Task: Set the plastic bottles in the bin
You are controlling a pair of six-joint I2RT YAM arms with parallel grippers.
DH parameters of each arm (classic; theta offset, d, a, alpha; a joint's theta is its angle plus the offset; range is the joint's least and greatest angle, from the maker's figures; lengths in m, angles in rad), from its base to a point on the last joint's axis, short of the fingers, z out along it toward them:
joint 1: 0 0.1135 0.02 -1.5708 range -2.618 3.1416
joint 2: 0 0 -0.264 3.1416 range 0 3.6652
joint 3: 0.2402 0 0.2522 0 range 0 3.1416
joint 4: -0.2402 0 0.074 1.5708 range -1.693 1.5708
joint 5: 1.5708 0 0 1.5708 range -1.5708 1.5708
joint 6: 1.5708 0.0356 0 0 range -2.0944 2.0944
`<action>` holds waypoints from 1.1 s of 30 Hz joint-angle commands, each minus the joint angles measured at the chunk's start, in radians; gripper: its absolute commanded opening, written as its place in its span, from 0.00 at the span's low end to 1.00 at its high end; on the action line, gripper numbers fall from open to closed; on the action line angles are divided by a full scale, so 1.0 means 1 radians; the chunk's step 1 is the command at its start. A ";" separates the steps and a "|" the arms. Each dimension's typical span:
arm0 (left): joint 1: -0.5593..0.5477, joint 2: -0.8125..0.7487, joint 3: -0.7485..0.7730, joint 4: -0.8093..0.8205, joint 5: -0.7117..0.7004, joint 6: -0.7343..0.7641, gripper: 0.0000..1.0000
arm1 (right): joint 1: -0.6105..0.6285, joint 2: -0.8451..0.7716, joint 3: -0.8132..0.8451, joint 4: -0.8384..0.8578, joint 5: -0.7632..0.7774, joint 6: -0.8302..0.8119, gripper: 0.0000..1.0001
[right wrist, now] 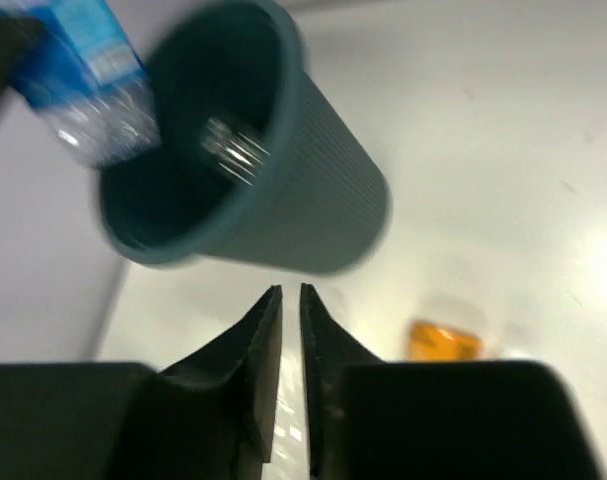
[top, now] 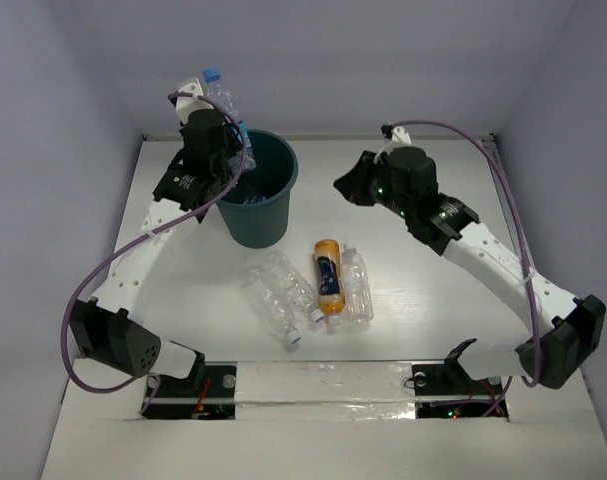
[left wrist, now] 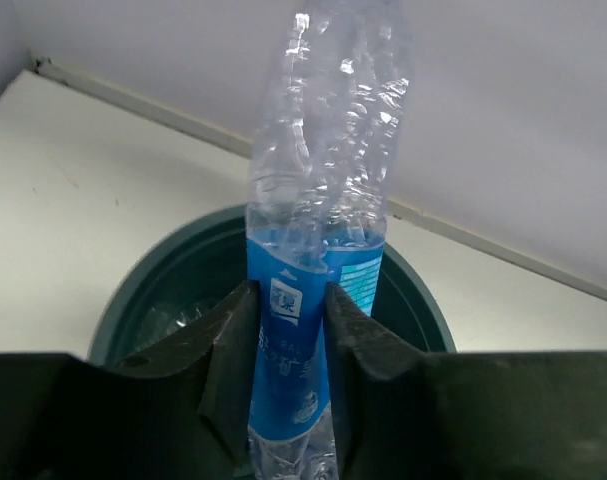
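Since the left tool (left wrist: 288,320) grips a blue-labelled bottle (left wrist: 323,150) upright just above the teal bin (top: 261,215) at the far left, seemingly to drop it in, the right tool (right wrist: 291,300) hangs closed and empty nearby, while other bottles (top: 313,285) lie mid-way on the white table (top: 433,320) between pale grey walls (top: 383,60).

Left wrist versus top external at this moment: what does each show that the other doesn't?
Only the left wrist: the left tool pinching the blue-label bottle across its label, directly over the open bin. Only the top external: the orange bottle and clear bottles lying on the table, plus the right tool off to the bin's right. Both: the bin and the held bottle above it.
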 commanded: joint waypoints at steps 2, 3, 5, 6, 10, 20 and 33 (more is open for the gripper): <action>-0.038 -0.002 -0.055 0.116 -0.090 0.046 0.35 | 0.006 -0.052 -0.181 -0.043 0.052 -0.066 0.33; -0.039 -0.009 -0.076 0.120 -0.102 0.044 0.50 | 0.006 -0.059 -0.206 -0.071 0.052 -0.064 0.39; -0.048 -0.018 -0.090 0.120 -0.102 0.041 0.66 | 0.006 -0.061 -0.280 -0.083 0.020 -0.060 0.57; -0.048 -0.031 -0.084 0.114 -0.100 0.038 0.76 | 0.006 -0.059 -0.301 -0.088 0.015 -0.055 0.62; -0.057 -0.069 -0.020 0.023 -0.085 0.021 0.85 | 0.006 -0.046 -0.373 -0.112 0.060 -0.024 0.76; -0.153 -0.386 -0.240 -0.323 0.194 -0.282 0.69 | -0.003 -0.024 -0.520 -0.108 0.011 -0.040 0.92; -0.240 -0.652 -0.881 -0.363 0.468 -0.628 0.84 | -0.034 0.132 -0.493 -0.060 0.001 -0.066 0.84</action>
